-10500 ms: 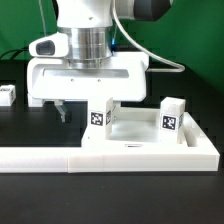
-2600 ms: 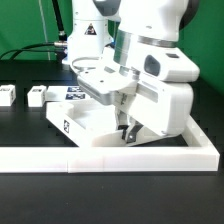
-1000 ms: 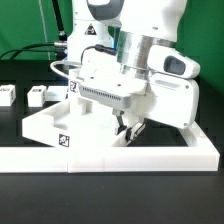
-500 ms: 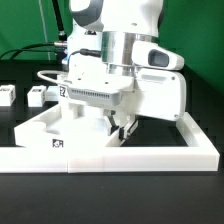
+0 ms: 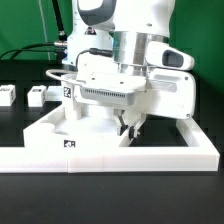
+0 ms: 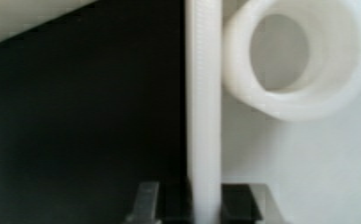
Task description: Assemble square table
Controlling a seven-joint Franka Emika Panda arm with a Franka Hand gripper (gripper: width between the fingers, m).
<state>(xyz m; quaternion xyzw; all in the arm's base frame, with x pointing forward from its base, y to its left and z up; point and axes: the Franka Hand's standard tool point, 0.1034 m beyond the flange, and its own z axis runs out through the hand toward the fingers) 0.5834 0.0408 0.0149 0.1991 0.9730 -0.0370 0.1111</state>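
Observation:
My gripper [image 5: 128, 128] is shut on the raised rim [image 6: 203, 100] of the white square tabletop [image 5: 50, 128], which lies flat against the white L-shaped barrier [image 5: 120, 158]. In the wrist view the thin rim runs straight between my two dark fingers [image 6: 152, 204], and the gripper [image 6: 198, 206] is clamped on it beside a round corner socket [image 6: 310, 60]. One tagged white leg [image 5: 69, 92] stands upright on the slab's far corner. A black tag [image 5: 68, 147] shows on the slab's near edge. Two loose legs [image 5: 7, 95] [image 5: 38, 95] lie on the black table at the exterior view's left.
The barrier's side wall [image 5: 196, 128] rises at the exterior view's right, close to my arm's white body [image 5: 150, 70]. Green backdrop and cables stand behind. Black tabletop lies between the loose legs and the slab.
With the rim held, my wrist has turned and the slab has swung round on the table, its tagged corner moving along the barrier. The loose legs have not moved.

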